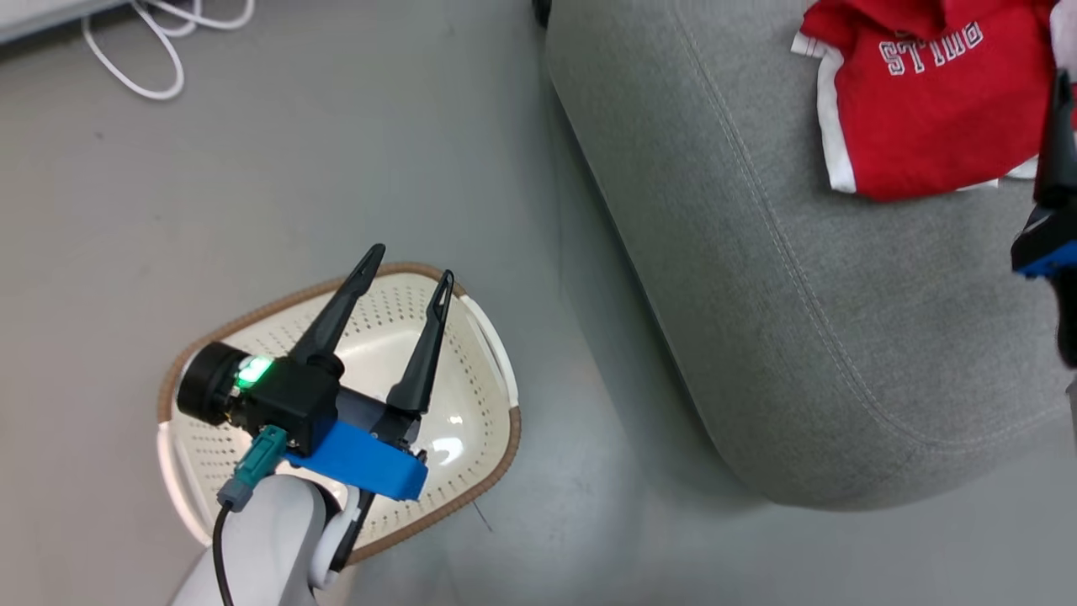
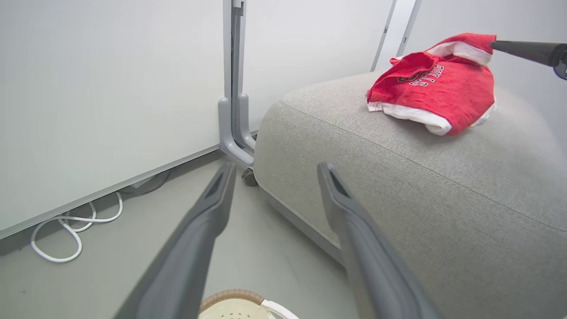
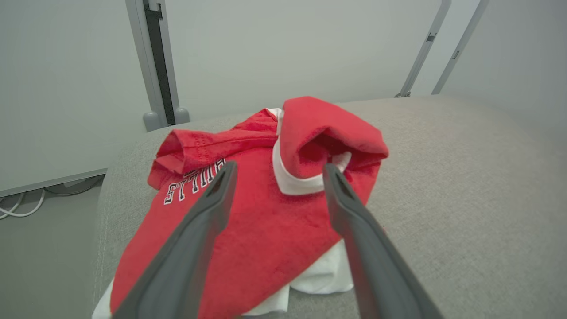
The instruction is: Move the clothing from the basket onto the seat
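Note:
The red clothing (image 1: 917, 109) with white trim and white lettering lies crumpled on the grey seat (image 1: 799, 320), near its far right. My right gripper (image 3: 280, 170) hovers just above it, open, fingers spread to either side of a raised red fold, gripping nothing. In the head view the right gripper (image 1: 1062, 109) is cut by the right edge. The cream basket (image 1: 471, 353) with a brown rim stands on the floor at lower left, its perforated inside bare where it shows. My left gripper (image 1: 410, 265) hangs open over it, holding nothing. From the left wrist I see the clothing (image 2: 438, 84) atop the seat (image 2: 398, 186).
White cables (image 1: 160, 50) loop on the grey floor at the far left, by a white wall panel (image 2: 110, 110) with a grey post (image 2: 234, 88). A strip of floor (image 1: 572, 421) separates the basket from the seat.

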Robot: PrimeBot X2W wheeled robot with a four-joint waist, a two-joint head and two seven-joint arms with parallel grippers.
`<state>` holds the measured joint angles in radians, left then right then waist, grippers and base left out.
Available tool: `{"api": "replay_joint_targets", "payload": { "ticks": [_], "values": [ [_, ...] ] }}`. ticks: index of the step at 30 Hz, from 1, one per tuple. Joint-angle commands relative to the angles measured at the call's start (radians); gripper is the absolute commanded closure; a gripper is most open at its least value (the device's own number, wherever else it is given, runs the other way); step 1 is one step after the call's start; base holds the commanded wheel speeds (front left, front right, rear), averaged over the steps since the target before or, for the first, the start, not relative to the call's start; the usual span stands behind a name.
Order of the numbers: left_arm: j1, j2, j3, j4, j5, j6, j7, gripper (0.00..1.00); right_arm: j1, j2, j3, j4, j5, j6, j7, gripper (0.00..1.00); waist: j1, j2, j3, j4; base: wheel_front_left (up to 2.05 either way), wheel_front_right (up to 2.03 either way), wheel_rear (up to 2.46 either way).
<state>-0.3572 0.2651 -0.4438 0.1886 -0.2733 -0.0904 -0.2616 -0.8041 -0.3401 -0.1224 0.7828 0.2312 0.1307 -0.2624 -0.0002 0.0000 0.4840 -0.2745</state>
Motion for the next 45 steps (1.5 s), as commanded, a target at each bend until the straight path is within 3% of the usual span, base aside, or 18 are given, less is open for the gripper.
{"api": "replay_joint_targets", "payload": {
  "ticks": [1,20,33,45],
  "values": [
    [0.016,-0.008,0.008,0.005,-0.002,-0.005,-0.004,0.00,0.029,-0.003,0.006,-0.010,0.008,0.000,-0.003,0.00,0.0002,0.0000,-0.052,0.030,0.00,0.00,0.00],
    [0.184,-0.157,0.162,0.079,0.009,-0.036,-0.005,0.00,0.404,0.080,0.052,-0.244,0.027,0.000,0.023,0.00,0.0002,0.0000,-0.320,0.165,0.00,0.00,0.00],
    [0.269,-0.193,0.281,0.137,0.016,-0.043,-0.005,0.00,0.634,0.201,0.013,-0.445,-0.036,0.000,0.095,0.00,0.0002,0.0000,-0.427,0.270,0.00,0.00,0.00],
    [0.312,-0.195,0.368,0.185,0.042,-0.043,-0.005,0.00,0.745,0.254,0.051,-0.536,-0.079,0.000,0.133,0.00,0.0002,0.0000,-0.483,0.346,0.00,0.00,0.00]
  ]
}}
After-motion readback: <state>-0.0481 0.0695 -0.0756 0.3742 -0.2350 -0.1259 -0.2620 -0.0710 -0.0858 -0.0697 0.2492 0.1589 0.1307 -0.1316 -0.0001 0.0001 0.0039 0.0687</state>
